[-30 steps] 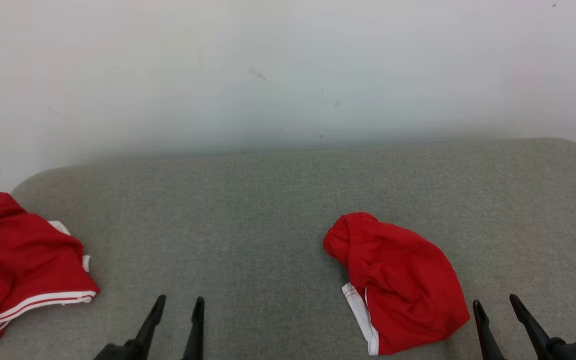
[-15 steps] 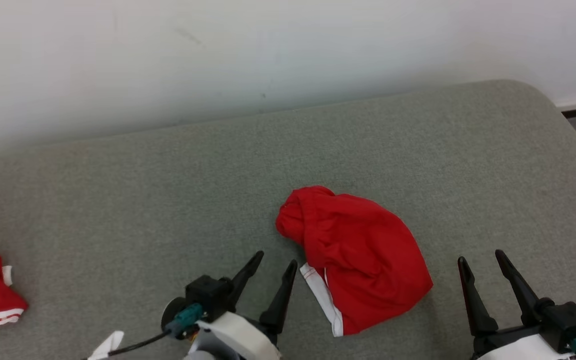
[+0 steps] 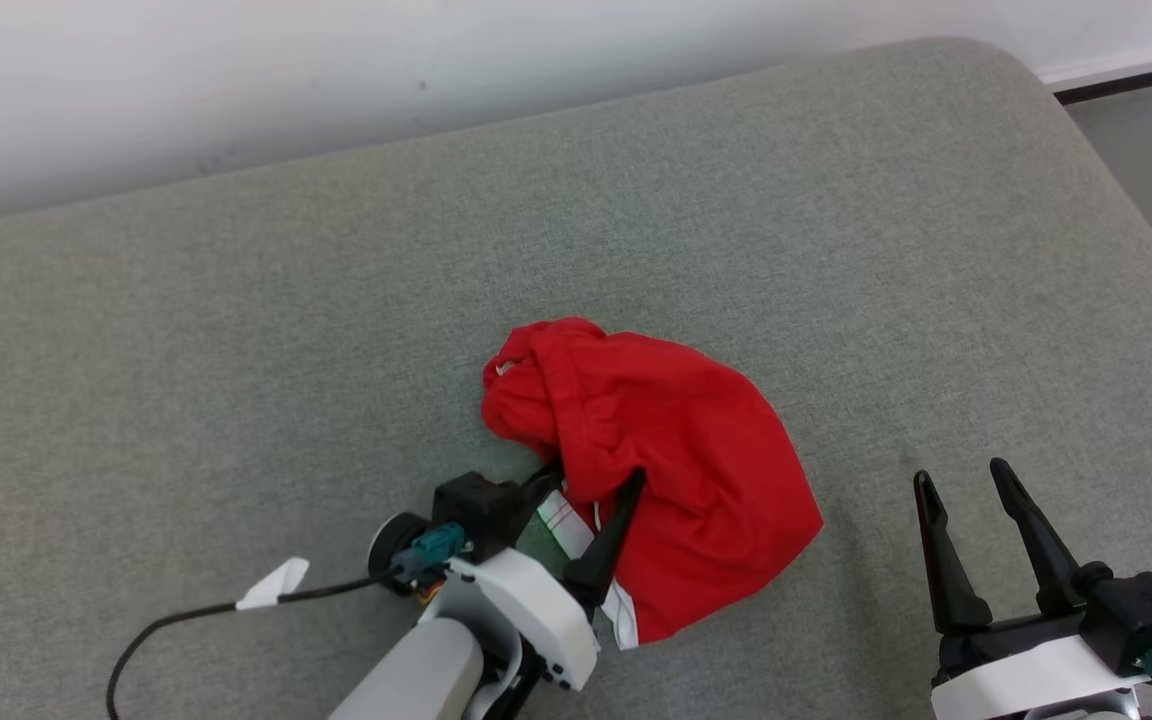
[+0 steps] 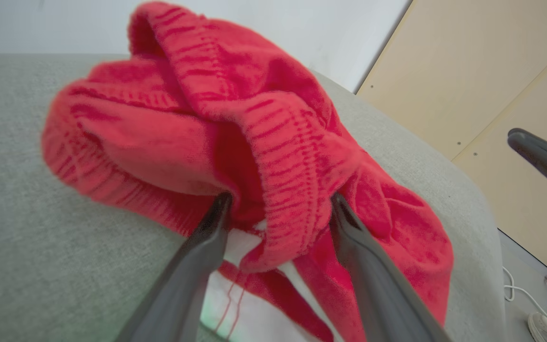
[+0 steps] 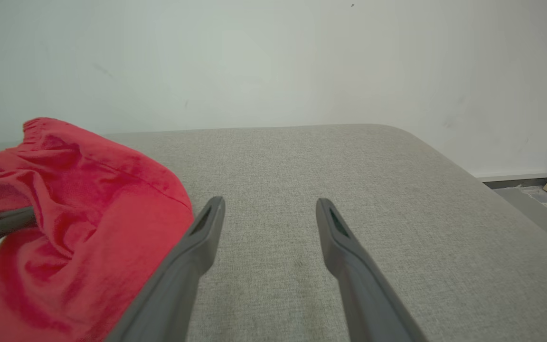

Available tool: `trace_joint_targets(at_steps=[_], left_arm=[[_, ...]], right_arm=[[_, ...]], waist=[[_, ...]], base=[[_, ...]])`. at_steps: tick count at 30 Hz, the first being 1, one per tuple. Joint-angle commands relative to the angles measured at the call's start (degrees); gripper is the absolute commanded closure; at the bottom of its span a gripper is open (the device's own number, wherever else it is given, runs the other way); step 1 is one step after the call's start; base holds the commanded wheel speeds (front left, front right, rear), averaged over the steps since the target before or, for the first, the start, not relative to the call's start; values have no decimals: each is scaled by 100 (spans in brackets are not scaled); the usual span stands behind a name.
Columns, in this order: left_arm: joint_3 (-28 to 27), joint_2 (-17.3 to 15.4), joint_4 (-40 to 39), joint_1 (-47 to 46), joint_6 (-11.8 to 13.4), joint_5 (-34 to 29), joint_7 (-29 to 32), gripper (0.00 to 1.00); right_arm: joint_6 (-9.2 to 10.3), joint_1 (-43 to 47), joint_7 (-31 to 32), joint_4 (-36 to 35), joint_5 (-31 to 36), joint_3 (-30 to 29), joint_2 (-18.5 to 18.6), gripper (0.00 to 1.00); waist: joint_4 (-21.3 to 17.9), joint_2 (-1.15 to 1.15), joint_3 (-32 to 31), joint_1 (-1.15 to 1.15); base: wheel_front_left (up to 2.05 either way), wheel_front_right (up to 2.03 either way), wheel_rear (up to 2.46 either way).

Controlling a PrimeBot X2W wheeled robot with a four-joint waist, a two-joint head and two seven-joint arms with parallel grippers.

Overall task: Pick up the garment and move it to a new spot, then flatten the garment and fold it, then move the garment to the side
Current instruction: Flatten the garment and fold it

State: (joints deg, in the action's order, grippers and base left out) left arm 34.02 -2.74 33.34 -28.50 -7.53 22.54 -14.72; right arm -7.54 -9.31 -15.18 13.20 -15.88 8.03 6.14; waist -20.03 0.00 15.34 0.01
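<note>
Since half a second ago the left gripper (image 3: 593,472) has come forward onto the red shorts (image 3: 676,440); it was just short of the hem then, and the head camera has shifted as well. Its jaws are apart, not clamped. The ribbed elastic waistband (image 4: 278,142) is bunched between them, with white trim (image 4: 235,285) below.

The right gripper (image 3: 959,472) also has its jaws apart with bare fabric between, and the shorts lie near, to their left. The shorts are crumpled on the grey fabric counter (image 3: 236,350).

A white tag (image 3: 276,582) hangs on the black cable (image 3: 336,589); its writing is too small to tell.
</note>
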Motion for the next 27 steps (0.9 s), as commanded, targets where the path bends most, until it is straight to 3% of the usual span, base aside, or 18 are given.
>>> trace_joint_targets(at_steps=[1,2,3,12,19,27], left_arm=[[76,-30,63,-143,11,92,-23,24],[126,-30,74,-211,11,167,-26,69],[178,-29,76,-284,11,253,-29,100],[606,-145,-372,-943,11,903,136,100],[567,-654,-1032,-1521,16,1070,759,100],[462,-1197,-1553,-2119,227,948,1730,100]], right_arm=[[11,-86,5,-11,15,-22,-4,0],[11,-94,5,-4,25,-20,-12,0],[11,-105,6,2,33,-23,-24,0],[11,-16,6,86,87,-80,27,0],[11,135,6,145,89,-68,72,0],[11,301,6,240,79,-12,151,0]], waist=[[-24,0,71,-1],[-20,0,86,-1],[-9,0,101,-1],[393,0,-111,-1],[826,0,-502,-1],[1192,0,-904,-1]], base=[[0,0,0],[0,0,0],[0,0,0],[0,0,0],[0,0,0],[0,0,0]])
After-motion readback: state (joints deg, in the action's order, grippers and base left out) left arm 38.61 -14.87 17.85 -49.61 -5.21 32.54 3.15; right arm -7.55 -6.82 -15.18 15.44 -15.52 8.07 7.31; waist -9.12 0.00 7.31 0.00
